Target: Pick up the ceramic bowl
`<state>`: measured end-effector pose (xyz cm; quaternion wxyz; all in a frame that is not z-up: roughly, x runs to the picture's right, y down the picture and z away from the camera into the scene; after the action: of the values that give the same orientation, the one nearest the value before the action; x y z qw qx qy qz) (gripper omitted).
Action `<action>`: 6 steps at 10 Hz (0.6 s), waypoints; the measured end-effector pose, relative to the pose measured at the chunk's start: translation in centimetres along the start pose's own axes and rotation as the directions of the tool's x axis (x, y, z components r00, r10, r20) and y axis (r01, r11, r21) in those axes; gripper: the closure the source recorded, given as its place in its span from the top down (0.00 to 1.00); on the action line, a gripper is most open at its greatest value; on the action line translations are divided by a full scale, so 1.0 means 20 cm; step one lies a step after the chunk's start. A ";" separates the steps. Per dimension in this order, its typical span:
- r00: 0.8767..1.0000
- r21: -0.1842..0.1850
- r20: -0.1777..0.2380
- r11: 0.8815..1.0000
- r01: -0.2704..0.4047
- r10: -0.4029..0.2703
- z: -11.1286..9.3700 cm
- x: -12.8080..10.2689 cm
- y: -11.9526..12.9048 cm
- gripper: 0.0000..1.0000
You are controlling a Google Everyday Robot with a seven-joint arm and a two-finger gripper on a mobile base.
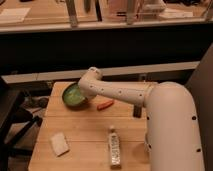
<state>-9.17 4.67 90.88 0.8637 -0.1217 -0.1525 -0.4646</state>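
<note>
Setting: wooden table (85,127) of pale planks, a dark counter front behind it, a bright shelf above.

Item 1 — the ceramic bowl (73,96), green and glossy, upright at the table's far left part, its right side hidden by the arm.

Item 2 — gripper (84,94), at the end of the white arm (125,94), down at the bowl's right edge. Fingers hidden behind the wrist; cannot tell whether they are spread or closed on the rim.

Item 3 — orange carrot-like piece (105,104), just right of the bowl. Item 4 — clear bottle (115,146), lying near the front edge. Item 5 — pale sponge (59,143), front left.

Handling note: the step appears to be moving the bowl, gripped by its rim. Best done with one finger inside and one outside the wall, staying firmly closed and lifting straight up so the glazed bowl neither slips nor tips.
</note>
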 end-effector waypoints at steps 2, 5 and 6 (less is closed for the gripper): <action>0.999 0.002 -0.007 0.999 0.037 -0.037 -0.01 -0.03 -0.01 0.03; 0.998 0.006 -0.020 0.998 0.059 -0.059 -0.04 -0.03 0.00 0.03; 0.997 0.006 -0.023 0.998 0.067 -0.067 -0.05 -0.03 0.01 0.03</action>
<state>-9.20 4.88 89.78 0.8498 -0.1085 -0.1482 -0.4941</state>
